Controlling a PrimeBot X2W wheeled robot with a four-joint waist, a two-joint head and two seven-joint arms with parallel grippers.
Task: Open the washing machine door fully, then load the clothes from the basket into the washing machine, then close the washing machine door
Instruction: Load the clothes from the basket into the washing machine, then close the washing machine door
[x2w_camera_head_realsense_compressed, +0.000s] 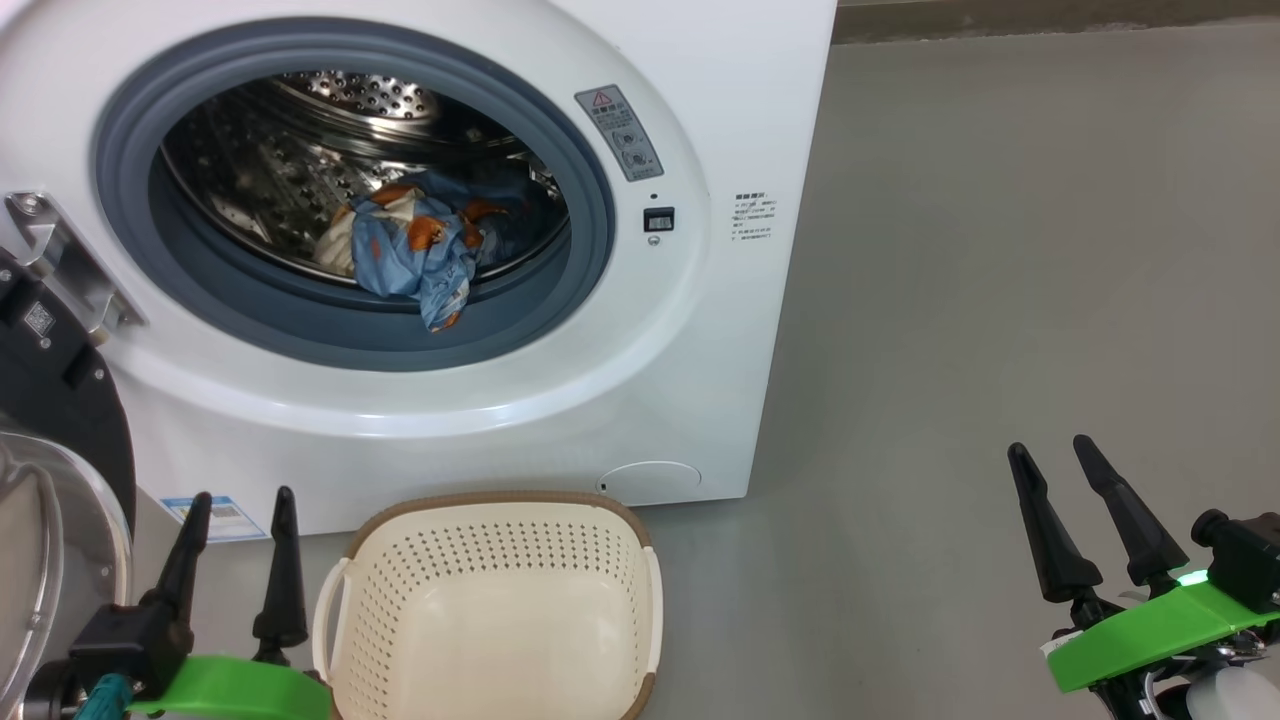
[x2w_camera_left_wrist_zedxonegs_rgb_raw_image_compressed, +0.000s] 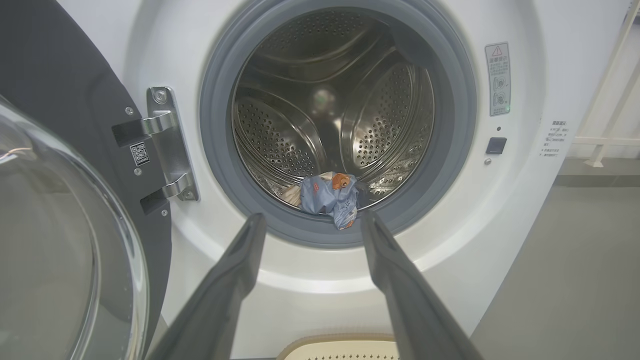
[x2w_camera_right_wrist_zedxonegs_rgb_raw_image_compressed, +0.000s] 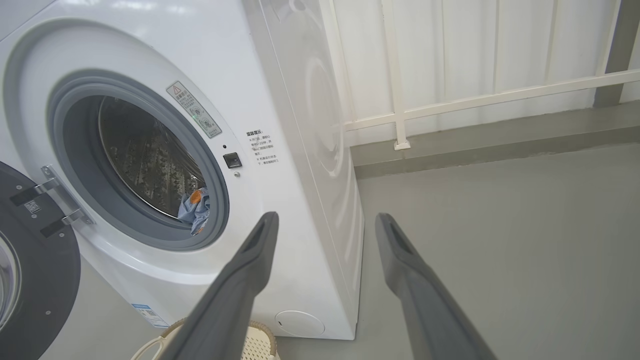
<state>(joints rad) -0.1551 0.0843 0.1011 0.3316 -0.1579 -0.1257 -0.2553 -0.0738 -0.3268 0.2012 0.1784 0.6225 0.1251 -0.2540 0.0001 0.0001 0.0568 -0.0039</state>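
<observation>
While the clothes lie inside the washing machine, beyond the basket, the left tool hovers just left of the basket, fingers apart; the right tool, likewise apart, hangs well to the right.

a smooth grey floor lies evenly lit, matte with faint sheen. along its far edge runs a low grey step, and on it stands a white rail frame of thin bars before a pale white wall.
</observation>
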